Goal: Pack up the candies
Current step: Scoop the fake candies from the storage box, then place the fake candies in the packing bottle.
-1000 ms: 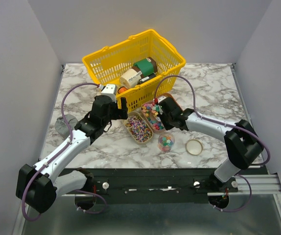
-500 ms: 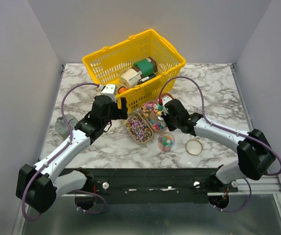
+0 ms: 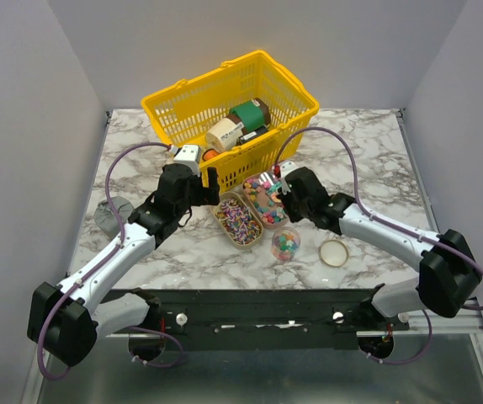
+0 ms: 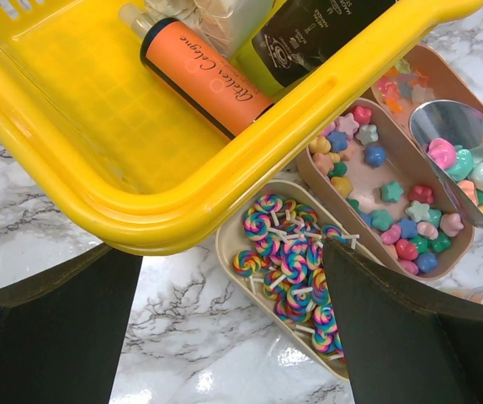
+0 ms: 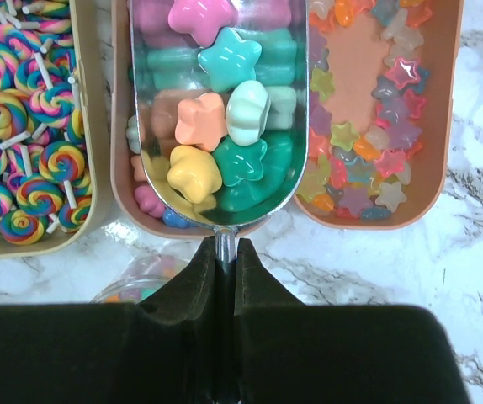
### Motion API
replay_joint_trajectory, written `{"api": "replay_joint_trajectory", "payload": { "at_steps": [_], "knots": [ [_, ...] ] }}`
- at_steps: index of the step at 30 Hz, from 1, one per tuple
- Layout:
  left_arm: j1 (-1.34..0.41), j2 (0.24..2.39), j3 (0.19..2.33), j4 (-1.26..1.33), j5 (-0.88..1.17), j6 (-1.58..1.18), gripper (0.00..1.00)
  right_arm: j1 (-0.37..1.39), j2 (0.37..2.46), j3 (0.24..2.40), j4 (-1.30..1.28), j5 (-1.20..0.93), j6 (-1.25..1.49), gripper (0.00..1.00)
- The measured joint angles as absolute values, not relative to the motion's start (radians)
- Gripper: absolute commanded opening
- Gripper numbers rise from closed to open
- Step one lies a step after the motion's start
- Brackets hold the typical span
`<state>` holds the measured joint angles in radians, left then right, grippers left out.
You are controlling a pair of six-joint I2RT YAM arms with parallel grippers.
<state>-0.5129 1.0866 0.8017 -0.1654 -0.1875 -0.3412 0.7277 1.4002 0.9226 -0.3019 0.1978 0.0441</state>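
Right gripper [image 5: 225, 252]: clamped on the thin handle of a metal scoop [image 5: 153, 101], jaws closed with only the handle between them. The scoop sits level over the middle tray [image 5: 120, 181] and carries a load of star-shaped candies [image 5: 204, 118] in pink, teal, peach and yellow. More candies lie in that tray beneath. There are translucent stars in the right tray [image 5: 452, 101] and striped lollipops in the left tray [image 5: 88, 101]. A small batch is already in the clear jar [image 3: 285, 244], just on the near side of the trays. Its lid [image 3: 334, 252] lies beside it on the table [image 3: 376, 160].

Change noted: over the past second the right arm's elbow has swung outward to the right and the forearm has stretched, with the gripper kept over the trays. Jar, lid and trays have not moved.

Left gripper [image 4: 233, 328]: fingers spread, holding nothing, unmoved beside the yellow basket [image 3: 183, 109] and above the lollipop tray.

Assessment: the scoop appears filled and the arm repositioned for transfer. The pour into the jar is judged the outstanding step. Risk: spillage if the scoop tilts before it reaches the jar mouth
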Motion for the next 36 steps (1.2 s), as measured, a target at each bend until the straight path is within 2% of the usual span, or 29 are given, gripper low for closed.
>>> {"api": "replay_joint_trajectory", "payload": {
  "at_steps": [15,26,36],
  "knots": [
    [-0.513,1.092,0.802,-0.165,-0.188,-0.341,0.99,0.742,1.242,1.082,-0.748,0.135,0.206,0.01],
    [-0.513,1.108,0.802,-0.166,-0.188,-0.342,0.99,0.799,1.126,1.034,-0.974,-0.001,0.296,0.01],
    [-0.513,1.120,0.802,-0.166,-0.188,-0.342,0.99,0.806,1.135,0.993,-1.117,-0.068,0.340,0.01]
  ]
}}
